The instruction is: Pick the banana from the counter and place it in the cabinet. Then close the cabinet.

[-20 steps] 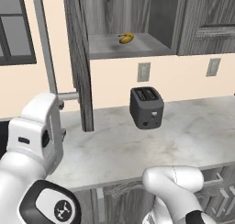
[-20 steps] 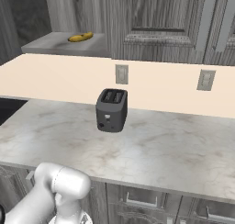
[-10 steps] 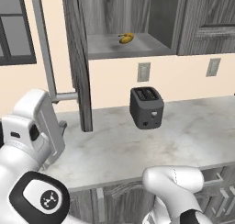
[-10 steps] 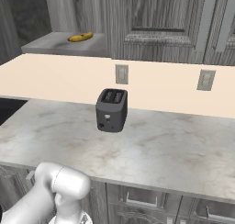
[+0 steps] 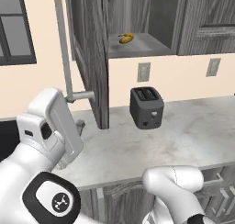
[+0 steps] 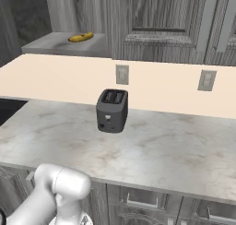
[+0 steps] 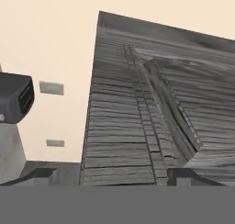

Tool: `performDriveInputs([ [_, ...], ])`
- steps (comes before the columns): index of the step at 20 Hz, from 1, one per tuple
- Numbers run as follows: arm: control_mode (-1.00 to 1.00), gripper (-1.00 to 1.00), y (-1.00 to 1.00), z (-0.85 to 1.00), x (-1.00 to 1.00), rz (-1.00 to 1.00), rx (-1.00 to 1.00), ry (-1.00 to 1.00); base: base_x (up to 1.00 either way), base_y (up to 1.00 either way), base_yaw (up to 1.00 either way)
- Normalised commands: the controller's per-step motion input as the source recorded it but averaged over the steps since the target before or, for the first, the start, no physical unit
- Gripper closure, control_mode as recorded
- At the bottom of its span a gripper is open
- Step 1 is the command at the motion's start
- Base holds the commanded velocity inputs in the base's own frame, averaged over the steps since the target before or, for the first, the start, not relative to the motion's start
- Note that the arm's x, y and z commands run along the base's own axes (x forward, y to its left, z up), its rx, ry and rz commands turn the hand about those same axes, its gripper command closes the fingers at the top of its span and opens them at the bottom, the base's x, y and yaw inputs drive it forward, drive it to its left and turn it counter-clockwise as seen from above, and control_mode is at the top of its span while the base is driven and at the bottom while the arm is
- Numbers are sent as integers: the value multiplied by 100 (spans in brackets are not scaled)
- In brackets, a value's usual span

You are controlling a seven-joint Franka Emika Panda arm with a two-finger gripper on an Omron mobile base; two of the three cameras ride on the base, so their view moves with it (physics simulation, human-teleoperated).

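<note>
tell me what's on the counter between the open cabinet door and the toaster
Nothing: in the left base view the counter is bare between the cabinet door and the toaster.

Glossy white rounded arm links, dark joint cap with white emblem

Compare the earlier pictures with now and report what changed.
The arm's white forearm has swung right and up in the left base view, closer to the open cabinet door. The banana stays on the cabinet shelf, the toaster stays on the counter, and the door remains open.
</note>
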Motion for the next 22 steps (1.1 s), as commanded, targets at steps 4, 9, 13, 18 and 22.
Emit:
performDriveInputs([
  [4,-100,-100,-83,20,0,-5,-8,7,0,0,0],
  [9,-100,-100,-85,27,15,-1,-8,9,0,0,0],
  [13,-100,-100,-71,28,40,0,-9,1,0,0,0],
  [18,-100,-100,-82,17,48,0,-5,7,0,0,0],
  [22,-100,-100,-84,11,64,0,-4,9,0,0,0],
])
